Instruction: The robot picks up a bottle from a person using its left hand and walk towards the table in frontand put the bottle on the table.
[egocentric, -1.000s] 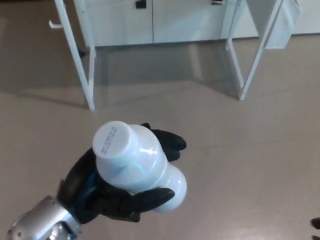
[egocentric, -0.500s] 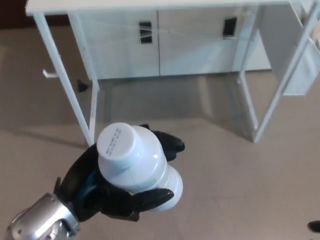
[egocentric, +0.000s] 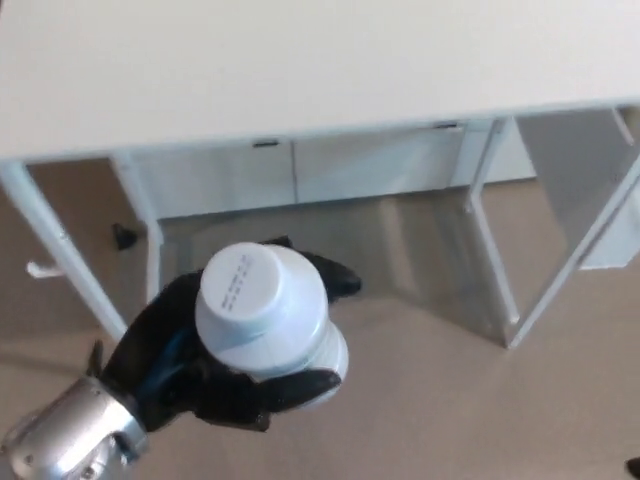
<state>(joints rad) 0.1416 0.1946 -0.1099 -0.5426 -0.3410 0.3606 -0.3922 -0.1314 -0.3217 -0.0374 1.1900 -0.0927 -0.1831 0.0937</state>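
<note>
I hold a white plastic bottle (egocentric: 268, 315) upright in my left hand (egocentric: 190, 365), its flat cap with small print facing the camera. The black fingers wrap the bottle's body from below and behind. My silver left forearm (egocentric: 60, 445) enters from the lower left. The white table (egocentric: 300, 60) fills the top of the head view, its front edge just beyond the bottle. The bottle hangs in the air over the floor, short of the tabletop's edge. A black fingertip of my right hand just shows at the lower right edge.
White table legs (egocentric: 60, 250) slant down at the left, and more legs (egocentric: 490, 260) stand at the right. A white cabinet (egocentric: 340, 170) with dark handles sits under the table. Beige floor (egocentric: 450, 400) lies below.
The camera has moved forward and tilted: the tabletop now fills the top of the view and the legs sit lower. The bottle stays in my left hand, slightly more upright.
</note>
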